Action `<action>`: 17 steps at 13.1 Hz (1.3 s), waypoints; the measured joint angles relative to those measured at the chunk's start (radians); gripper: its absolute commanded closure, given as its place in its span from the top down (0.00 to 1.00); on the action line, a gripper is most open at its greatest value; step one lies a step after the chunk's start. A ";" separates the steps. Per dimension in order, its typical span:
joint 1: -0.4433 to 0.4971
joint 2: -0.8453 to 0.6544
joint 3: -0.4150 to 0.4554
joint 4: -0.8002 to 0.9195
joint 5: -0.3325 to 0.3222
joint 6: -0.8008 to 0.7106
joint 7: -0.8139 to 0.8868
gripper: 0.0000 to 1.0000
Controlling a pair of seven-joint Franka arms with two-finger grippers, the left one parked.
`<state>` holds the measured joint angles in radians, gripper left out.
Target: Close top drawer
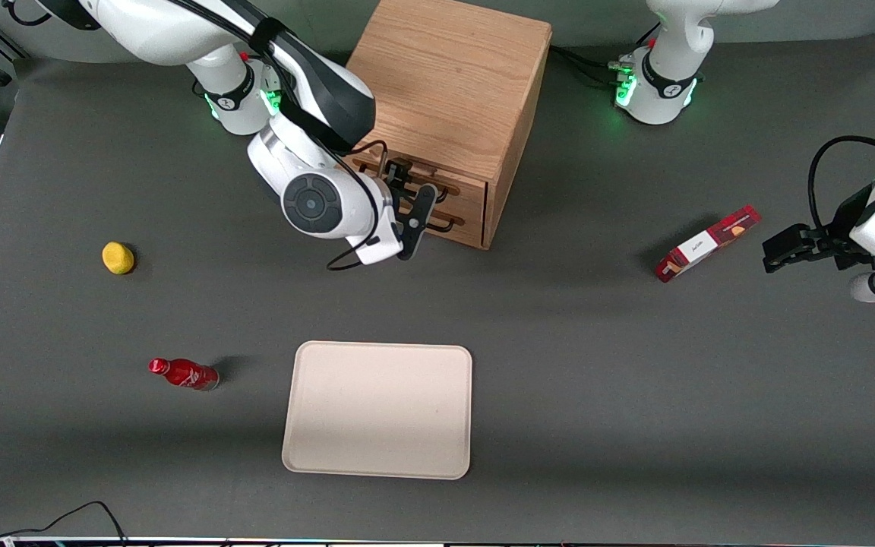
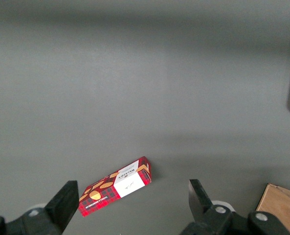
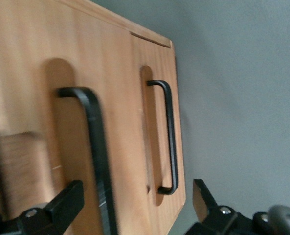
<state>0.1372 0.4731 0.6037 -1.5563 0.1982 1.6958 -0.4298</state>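
My gripper (image 1: 416,216) hangs fingers spread, holding nothing, right before the top drawer (image 3: 47,137) of the cabinet (image 1: 449,91) at the worktop's robot-side edge. The drawer looks nearly flush. I judge it stiff, light oak; I'd press flat beside its black handle (image 3: 93,142).

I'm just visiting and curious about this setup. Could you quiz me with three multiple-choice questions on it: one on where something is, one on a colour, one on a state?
1. Where is the gripper?
A. Over the tray
B. In front of the cabinet's drawers
C. Beside the lemon

2. What colour is the bottle?
A. Red
B. Blue
C. Green

3. How are the gripper's fingers?
A. Shut on a handle
B. Shut on nothing
C. Open

Answers:
1 B: it hangs right by the top drawer of the cabinet.
2 A: it is red all over.
3 C: the right wrist view shows both fingers spread wide.
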 measured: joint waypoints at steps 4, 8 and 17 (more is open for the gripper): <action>-0.003 -0.085 0.015 0.064 0.027 -0.044 0.019 1.00; -0.054 -0.278 0.009 0.080 -0.077 -0.081 0.159 1.00; -0.128 -0.603 -0.533 0.052 -0.208 -0.252 0.346 1.00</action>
<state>0.0094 -0.1301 0.0704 -1.5046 -0.0103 1.4443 -0.0838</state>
